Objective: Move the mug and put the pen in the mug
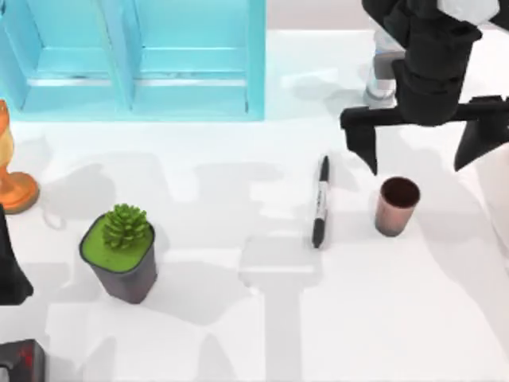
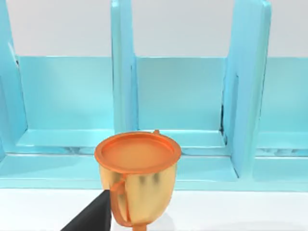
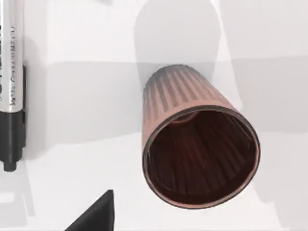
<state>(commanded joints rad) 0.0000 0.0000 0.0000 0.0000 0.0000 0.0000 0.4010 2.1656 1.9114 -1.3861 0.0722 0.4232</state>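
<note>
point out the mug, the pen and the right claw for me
mug [image 1: 397, 206], top view, on its outer wall below the rim
pen [image 1: 320, 202], top view, on the labelled middle band
right claw [image 1: 421, 155], top view, midway between its open fingertips

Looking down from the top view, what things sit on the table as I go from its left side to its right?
Orange goblet → potted plant → pen → mug, with the right gripper hanging open just above the mug.
</note>
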